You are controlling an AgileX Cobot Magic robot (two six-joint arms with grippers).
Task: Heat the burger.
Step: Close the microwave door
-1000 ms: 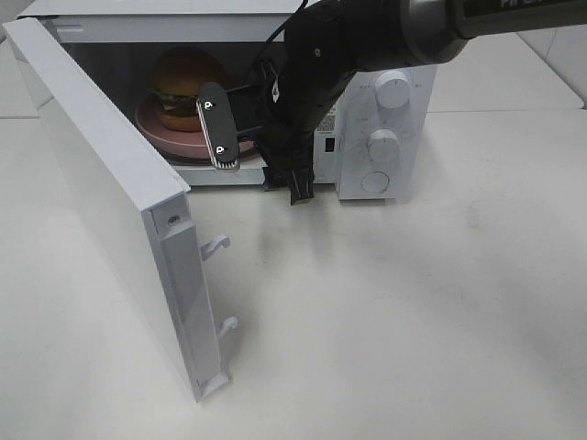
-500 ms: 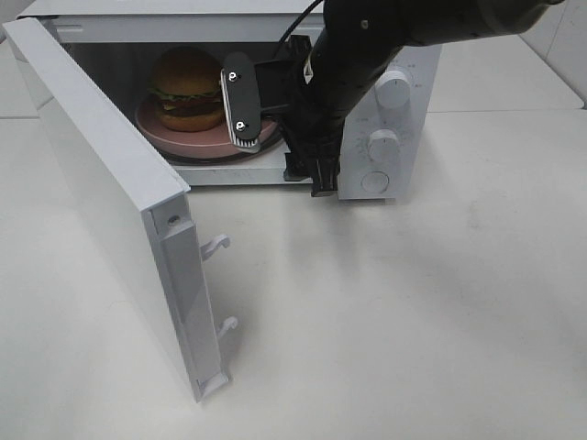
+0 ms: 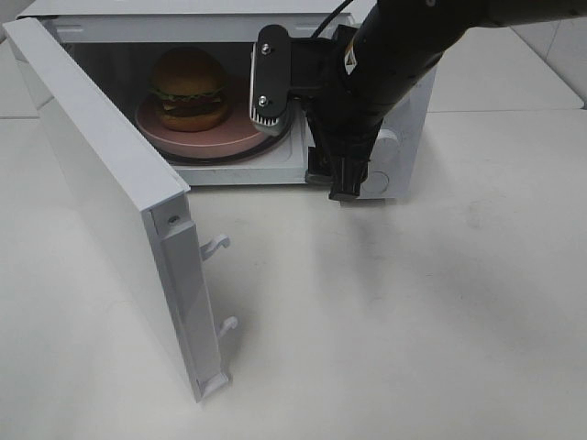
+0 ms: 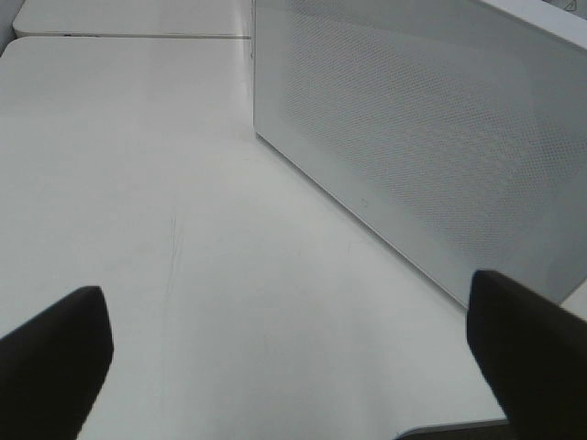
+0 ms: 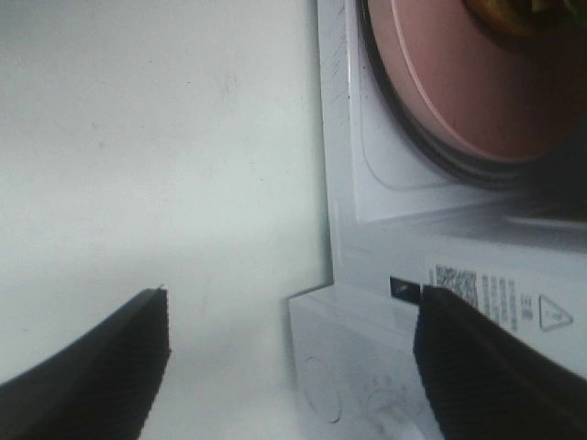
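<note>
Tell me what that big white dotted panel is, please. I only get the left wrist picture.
Observer: It is the swung-open door of a white microwave.
Operator: Is anything inside?
Observer: A burger stands on a pink plate in the cavity.
Operator: And where is the other arm?
Observer: The right tool hangs open and empty at the microwave's front, on the control-panel side, clear of the burger.
</note>
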